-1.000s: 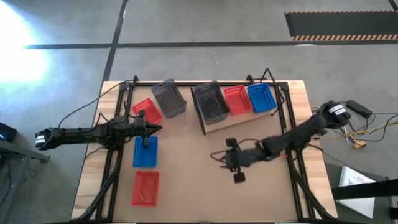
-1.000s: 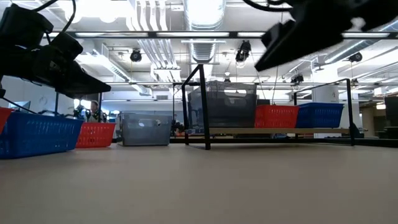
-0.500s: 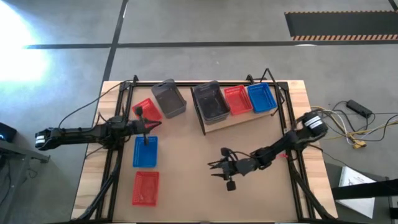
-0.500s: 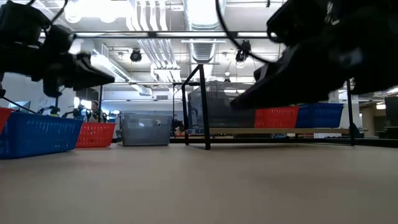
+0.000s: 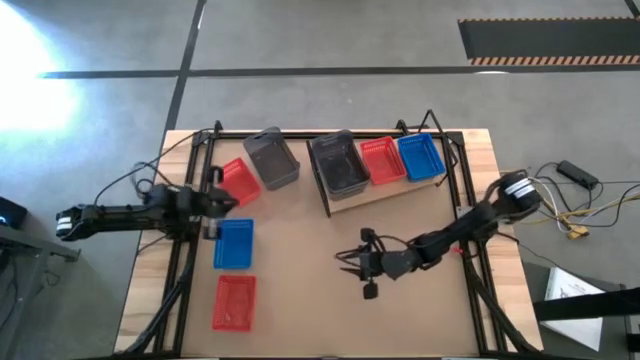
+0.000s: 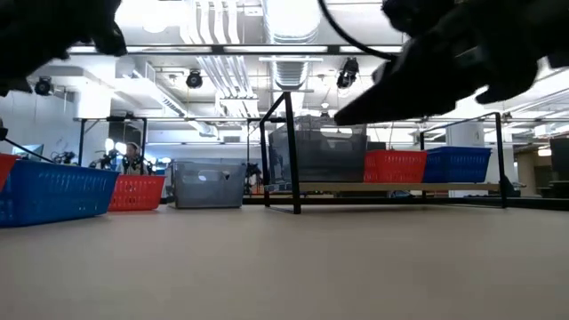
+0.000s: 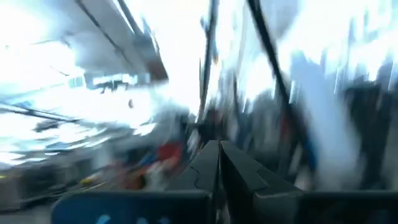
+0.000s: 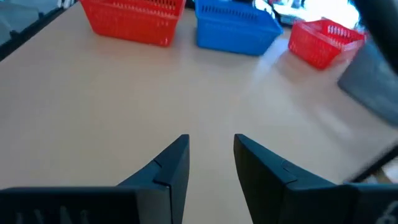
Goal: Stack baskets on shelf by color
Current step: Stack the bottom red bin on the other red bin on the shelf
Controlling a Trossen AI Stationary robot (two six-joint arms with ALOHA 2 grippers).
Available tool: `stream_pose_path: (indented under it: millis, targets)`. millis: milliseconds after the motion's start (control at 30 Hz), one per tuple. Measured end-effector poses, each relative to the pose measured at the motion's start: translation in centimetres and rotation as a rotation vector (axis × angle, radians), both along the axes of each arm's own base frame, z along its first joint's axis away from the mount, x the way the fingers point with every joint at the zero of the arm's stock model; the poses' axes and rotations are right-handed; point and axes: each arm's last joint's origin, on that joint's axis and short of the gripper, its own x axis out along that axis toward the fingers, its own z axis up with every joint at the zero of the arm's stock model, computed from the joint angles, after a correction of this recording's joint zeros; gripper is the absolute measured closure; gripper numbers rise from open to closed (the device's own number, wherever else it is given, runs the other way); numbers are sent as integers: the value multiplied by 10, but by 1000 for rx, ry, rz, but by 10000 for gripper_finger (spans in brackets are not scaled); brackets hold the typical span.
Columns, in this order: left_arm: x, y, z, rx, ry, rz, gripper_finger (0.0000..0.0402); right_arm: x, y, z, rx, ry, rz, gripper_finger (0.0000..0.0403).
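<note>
I read the right gripper point(image 5: 347, 264) as open and empty, over bare table point(image 5: 300, 300) near centre. The left gripper point(image 5: 228, 200) is closed on nothing, at the left between a red basket point(image 5: 238, 178) and a blue basket point(image 5: 233, 243). The shelf point(image 5: 385, 192) at far right carries grey point(image 5: 338, 163), red point(image 5: 382, 160) and blue point(image 5: 421, 156) baskets abreast.

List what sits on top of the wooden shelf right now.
On the shelf: a dark grey basket, red basket and blue basket abreast. Whether any is a nested stack cannot be seen.
</note>
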Motion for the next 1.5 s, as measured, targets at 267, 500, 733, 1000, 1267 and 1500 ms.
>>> stream_pose_path:
  millis: [267, 500, 733, 1000, 1267, 1500]
  targets:
    - [5, -3, 38, -209, -47, -197, 402, -40, 28, 9, -30, -33, -6, 285]
    - [56, -6, 80, -295, 355, -124, 402, -68, 53, 0, -83, -73, -92, 285]
    - [99, -53, 103, -208, 756, -115, 402, -77, 67, -18, -8, -55, -108, 286]
    - [111, -155, 91, 17, 1061, -98, 402, -73, 73, -35, 44, -74, -117, 292]
    - [104, -230, 44, -196, 1391, -107, 402, -67, 79, -40, 60, -92, -116, 309]
    - [104, -251, 10, -454, 1657, -119, 398, -60, 86, -32, 22, -112, -95, 328]
